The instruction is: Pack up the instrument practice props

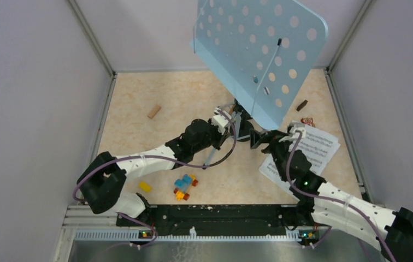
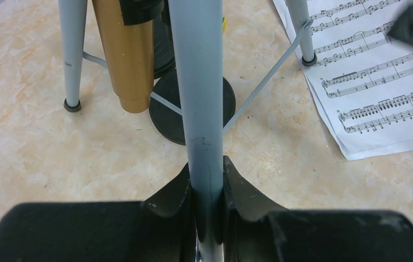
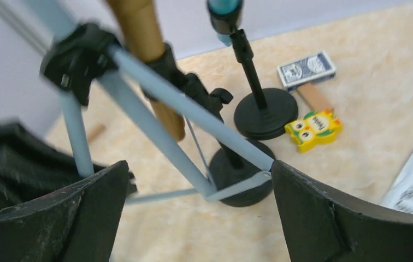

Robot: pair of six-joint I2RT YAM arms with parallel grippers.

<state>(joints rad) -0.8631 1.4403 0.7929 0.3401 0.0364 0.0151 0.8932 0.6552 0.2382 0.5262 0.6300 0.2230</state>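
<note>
Now clamps pole of music rack (image 2: pixel 196 82) low with left tool (image 2: pixel 210 215), shut tight on it; holds right tool (image 3: pixel 199 218) gaping, empty, facing tripod legs (image 3: pixel 182 109) on bench (image 1: pixel 139 142), beside sheet-music pages (image 1: pixel 316 147). Steady pole, close squarely on one leg, fold slowly, clear of mic holders (image 3: pixel 264 117).

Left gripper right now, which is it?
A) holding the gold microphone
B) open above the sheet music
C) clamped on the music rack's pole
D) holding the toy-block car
C: in the left wrist view the left gripper is closed around the music rack's pole, while the gold microphone stands beyond it, not gripped.
</note>
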